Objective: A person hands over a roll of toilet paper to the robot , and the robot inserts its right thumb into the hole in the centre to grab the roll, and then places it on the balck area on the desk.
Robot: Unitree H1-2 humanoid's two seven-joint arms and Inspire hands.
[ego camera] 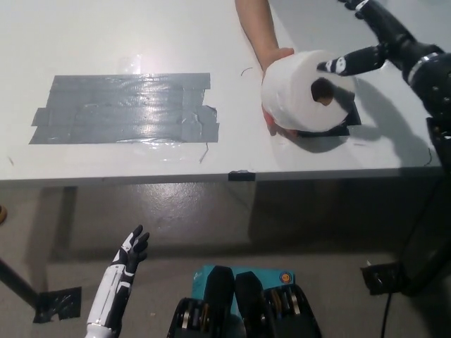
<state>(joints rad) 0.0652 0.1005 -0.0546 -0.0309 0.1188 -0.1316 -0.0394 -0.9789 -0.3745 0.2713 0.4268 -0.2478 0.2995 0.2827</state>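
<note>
Gleaming white desk [106,42], grey tape patch [123,109]

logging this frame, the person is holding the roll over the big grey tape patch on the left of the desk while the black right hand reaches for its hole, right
Not quite. In the head view the person's hand holds the toilet paper roll over the small black area at the desk's right, well clear of the grey tape patch. The black right hand does reach toward the hole, open. The white left hand rests low, below the desk.
</note>
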